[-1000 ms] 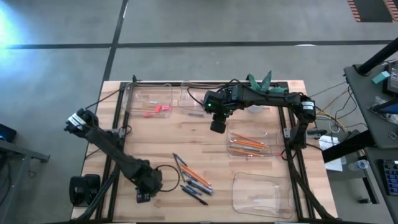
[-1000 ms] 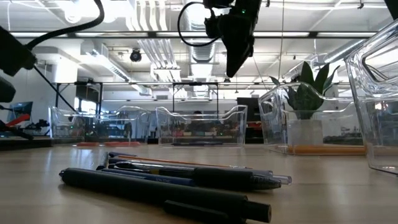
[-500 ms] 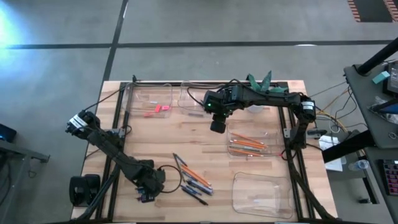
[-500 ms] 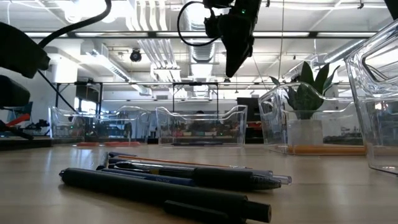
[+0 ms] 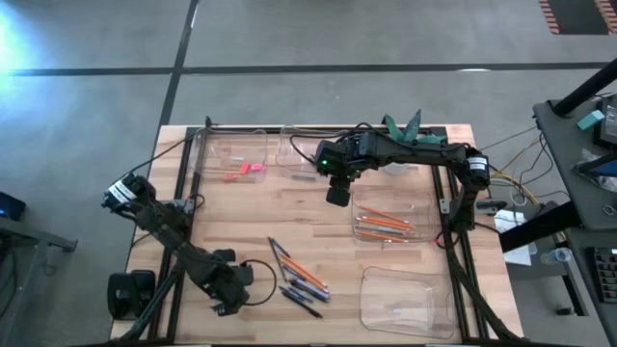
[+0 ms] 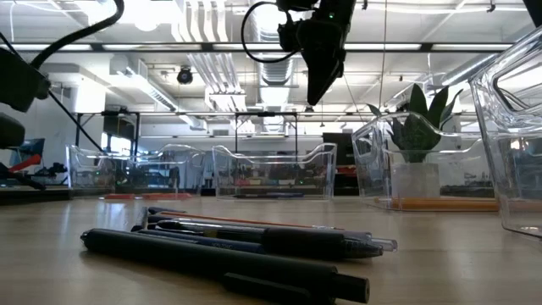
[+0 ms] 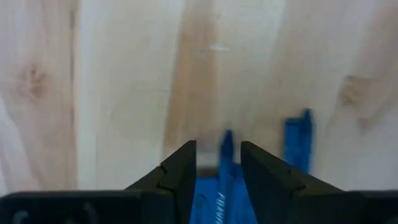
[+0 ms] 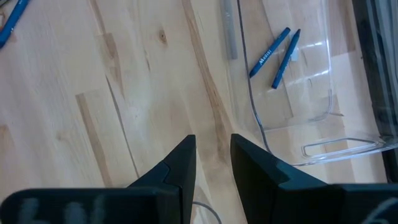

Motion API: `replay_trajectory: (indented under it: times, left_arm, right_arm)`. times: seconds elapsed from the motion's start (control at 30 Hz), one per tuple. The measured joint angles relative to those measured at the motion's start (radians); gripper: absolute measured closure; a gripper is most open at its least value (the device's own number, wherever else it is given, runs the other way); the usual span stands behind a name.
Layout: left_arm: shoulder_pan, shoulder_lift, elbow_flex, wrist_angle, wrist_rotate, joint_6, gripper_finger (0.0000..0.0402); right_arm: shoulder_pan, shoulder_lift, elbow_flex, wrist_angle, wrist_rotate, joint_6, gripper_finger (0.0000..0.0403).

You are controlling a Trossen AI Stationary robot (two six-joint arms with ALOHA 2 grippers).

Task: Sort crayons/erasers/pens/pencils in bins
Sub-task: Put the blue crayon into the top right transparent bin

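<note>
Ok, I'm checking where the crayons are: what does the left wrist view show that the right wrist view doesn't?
Only the left wrist view: the left pincer, open, low over the wood with a blue crayon between its fingers, and a second crayon lying loose beside it.

Only the right wrist view: a clear bin holding two blue crayons, a grey stick along its edge, and the right pincer, open and empty.

Both: the wooden table and blue crayons.
</note>
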Motion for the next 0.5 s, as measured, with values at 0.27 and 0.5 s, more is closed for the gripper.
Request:
replay_trajectory:
  times: [0.27,0.5]
  left_arm:
    - [-0.004,0.064,0.004,-0.005,0.007,0.000,0.0313]
    - [-0.004,0.063,-0.001,-0.001,-0.001,0.000,0.0324]
  right_arm:
    - [0.000,0.000,0.000,0.000,0.000,-0.003,0.0312]
    - [0.000,0.000,0.000,0.001,0.000,0.000,0.0312]
